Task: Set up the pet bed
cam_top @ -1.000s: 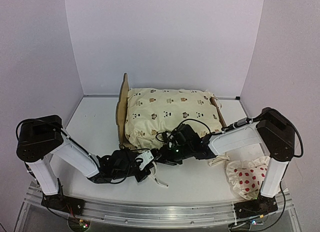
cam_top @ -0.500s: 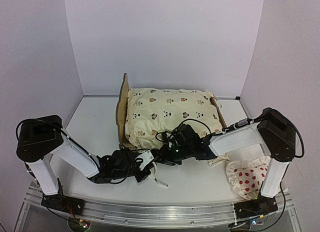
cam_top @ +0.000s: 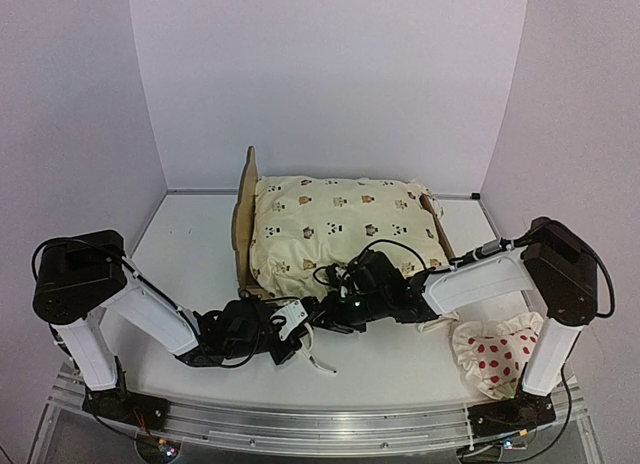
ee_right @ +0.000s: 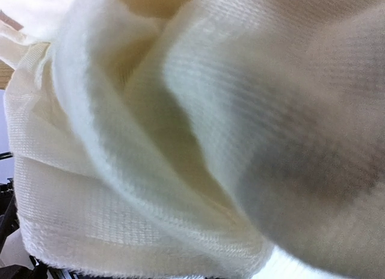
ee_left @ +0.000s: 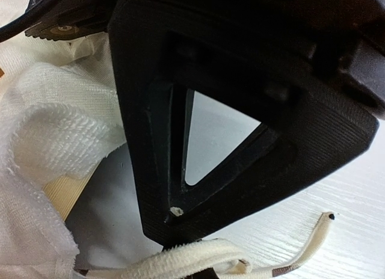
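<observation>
Light plywood pet bed [cam_top: 244,212], scalloped headboard upright at its left end, set toward the back of the white table [cam_top: 200,249] under a puffy, coarse-woven cream animal-print cover [cam_top: 340,219]; left gripper [cam_top: 303,326] fully closed beside a flat cream tie [ee_left: 198,262]; right gripper [cam_top: 332,309] buried in the cover's near folds, its opening not discernible.

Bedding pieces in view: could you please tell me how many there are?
2: the cream printed cover lies on the pet bed; the red-dotted pillow sits by the right arm's base. More may be hidden.

A robot lab cell: plain white walls [cam_top: 330,84] enclose a white table [cam_top: 190,254] with an aluminium rail [cam_top: 320,425].
</observation>
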Available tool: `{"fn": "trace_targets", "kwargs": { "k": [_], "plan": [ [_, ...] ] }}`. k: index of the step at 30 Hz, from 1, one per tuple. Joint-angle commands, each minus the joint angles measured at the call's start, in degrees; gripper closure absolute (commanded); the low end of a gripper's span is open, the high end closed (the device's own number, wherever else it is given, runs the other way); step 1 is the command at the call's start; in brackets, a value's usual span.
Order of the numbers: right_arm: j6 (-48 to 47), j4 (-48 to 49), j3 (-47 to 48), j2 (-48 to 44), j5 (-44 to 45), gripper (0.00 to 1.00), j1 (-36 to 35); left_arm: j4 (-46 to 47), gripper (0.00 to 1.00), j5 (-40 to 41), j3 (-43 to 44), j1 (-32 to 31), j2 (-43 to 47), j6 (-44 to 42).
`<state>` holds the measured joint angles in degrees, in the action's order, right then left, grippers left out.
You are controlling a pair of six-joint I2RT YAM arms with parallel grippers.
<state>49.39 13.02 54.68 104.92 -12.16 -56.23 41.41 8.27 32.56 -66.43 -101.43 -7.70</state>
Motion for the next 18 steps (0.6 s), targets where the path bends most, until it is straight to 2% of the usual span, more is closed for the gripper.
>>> {"fn": "trace_targets", "kwargs": {
  "k": [1,10,12,14,18],
  "plan": [
    [0.0,0.1,-0.2,-1.2,-0.6,0.82,-1.1,2.1,1.0,0.0,2.4,0.0,0.1,0.7],
    [-0.1,0.1,-0.9,-1.2,0.2,0.99,-1.5,2.6,1.0,0.0,2.0,0.0,0.4,0.9],
    [-0.6,0.1,-1.2,-1.4,0.6,1.0,-1.6,2.7,1.0,0.0,2.0,0.0,0.4,1.0],
    [-1.2,0.1,-1.4,-1.5,1.1,1.0,-1.6,2.6,0.97,0.0,1.9,0.0,0.6,1.2],
    [-2.9,-1.1,-1.2,-2.4,2.7,1.0,-1.7,0.6,0.83,0.7,1.6,0.0,2.2,3.1]
  ]
}}
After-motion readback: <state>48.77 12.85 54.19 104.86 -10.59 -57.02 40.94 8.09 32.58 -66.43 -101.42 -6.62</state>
